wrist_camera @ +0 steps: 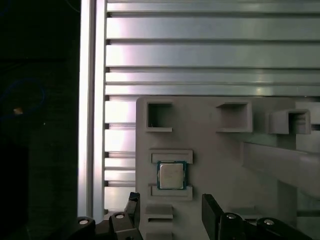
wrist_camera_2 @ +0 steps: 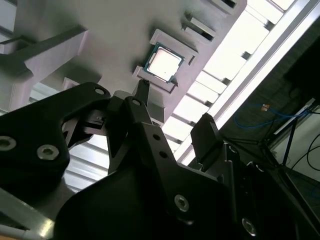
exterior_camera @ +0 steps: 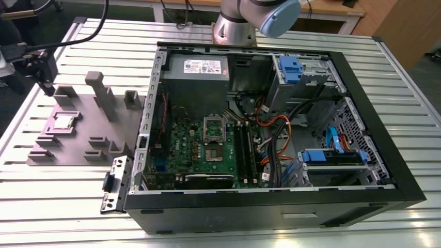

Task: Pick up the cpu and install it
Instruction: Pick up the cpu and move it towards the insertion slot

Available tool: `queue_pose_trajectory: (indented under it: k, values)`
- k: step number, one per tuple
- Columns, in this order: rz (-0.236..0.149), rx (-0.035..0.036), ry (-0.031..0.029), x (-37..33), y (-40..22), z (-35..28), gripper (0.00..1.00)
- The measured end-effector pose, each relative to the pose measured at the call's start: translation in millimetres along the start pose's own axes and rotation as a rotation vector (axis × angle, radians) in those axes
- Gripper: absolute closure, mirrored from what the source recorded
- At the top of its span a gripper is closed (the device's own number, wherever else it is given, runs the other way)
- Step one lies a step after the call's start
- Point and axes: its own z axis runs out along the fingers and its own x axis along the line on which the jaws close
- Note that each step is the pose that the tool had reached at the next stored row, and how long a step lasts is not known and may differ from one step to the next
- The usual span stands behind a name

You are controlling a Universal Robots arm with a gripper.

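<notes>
I have the gripper (wrist_camera: 169, 198) over the grey fixture plate (exterior_camera: 72, 147), its two black fingers (wrist_camera_2: 144, 100) spread apart with nothing between them. The cpu (wrist_camera: 171, 175) lies flat in a shallow pocket of that fixture plate, silver top up, with a low ledge on two opposite sides. In both wrist views the fingertips stand near the pocket and clear of the chip (I can see bare plate between them and it).

In the exterior view the cpu (exterior_camera: 64, 122) sits on the side of the fixture plate away from the computer case (exterior_camera: 276, 206). The gripper's black body hangs by the plate's edge, near the tall grey posts (exterior_camera: 95, 80) that rise from the plate.

The fixture plate rests on the ribbed aluminium table (exterior_camera: 69, 196). The open case lies just beside the plate, on the exterior view's right of it. Its green motherboard (exterior_camera: 183, 139) and silver socket frame (exterior_camera: 215, 129) are exposed, well apart from the plate's cpu pocket.
</notes>
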Motion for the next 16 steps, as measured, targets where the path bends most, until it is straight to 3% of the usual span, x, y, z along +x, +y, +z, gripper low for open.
queue_pose_trajectory:
  k: [5, 16]
  values:
    - [0.0, -0.0001, -0.0003, -2.9, -0.2, 8.1, 0.4]
    - [0.0, -0.0001, -0.0002, -2.9, -0.3, 8.3, 0.4]
